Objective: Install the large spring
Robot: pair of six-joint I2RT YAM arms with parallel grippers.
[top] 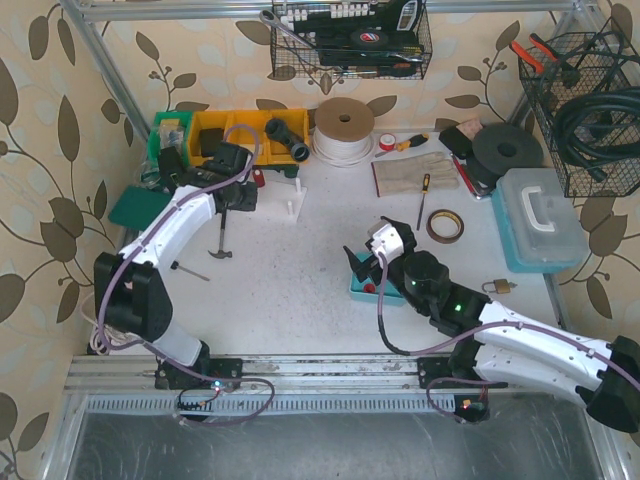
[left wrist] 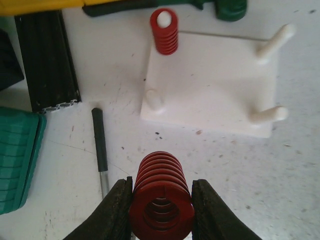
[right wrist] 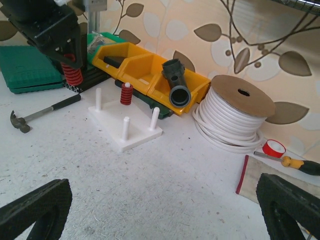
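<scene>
Clamped between the fingers of the left pincer [left wrist: 161, 202]: the large spring [left wrist: 160, 172], at 6 o'clock from the white peg plate [left wrist: 210, 85] in the left wrist view, not yet over any peg. Already seated on the 11 o'clock peg: 1 small spring [left wrist: 164, 32]. Bare: 3 pegs. Judged about halfway: left to align, lower, release. Gaping wide and empty above the bench [right wrist: 165, 165], at 4 o'clock of the plate: right pincer [right wrist: 162, 210].
</scene>
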